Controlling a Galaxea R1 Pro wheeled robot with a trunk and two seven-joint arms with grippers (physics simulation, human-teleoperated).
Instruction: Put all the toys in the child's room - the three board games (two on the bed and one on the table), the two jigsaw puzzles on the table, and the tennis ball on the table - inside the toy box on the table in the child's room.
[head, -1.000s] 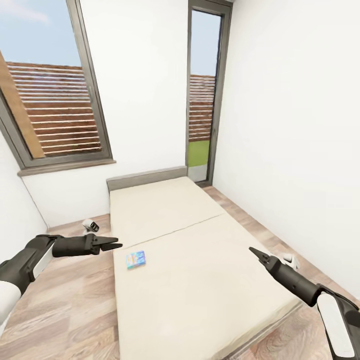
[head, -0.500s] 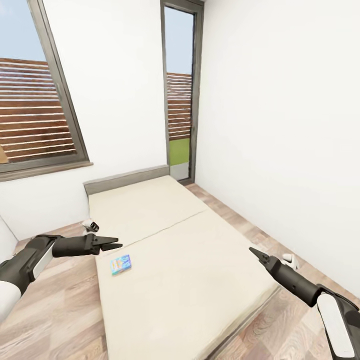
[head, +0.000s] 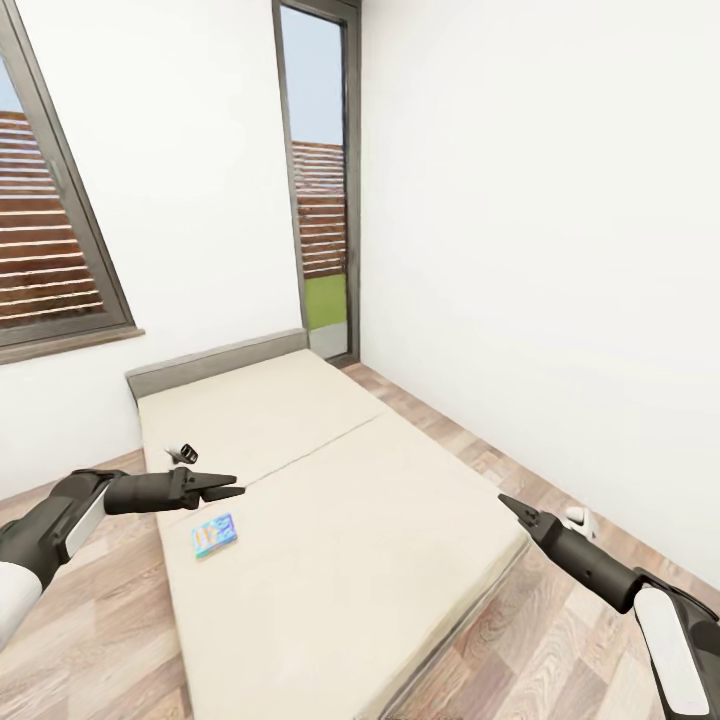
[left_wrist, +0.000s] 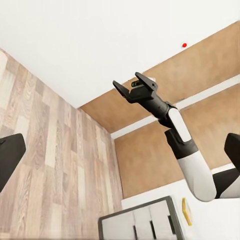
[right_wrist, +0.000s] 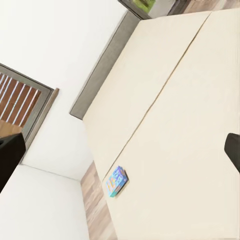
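Beige mattress cover spans the bed, which sits low on the wood-plank floor under two dark-framed windows. One board game, small and blue-cyan, lies flat on the mattress near the bed's left edge; the right wrist view shows it too, close to that same edge. Your left hand hovers just above and beside that box, not touching it, fingers apart and holding nothing. Your right hand hangs at the bed's right corner, well apart from the box; its fingers are spread in the left wrist view, and it is empty.
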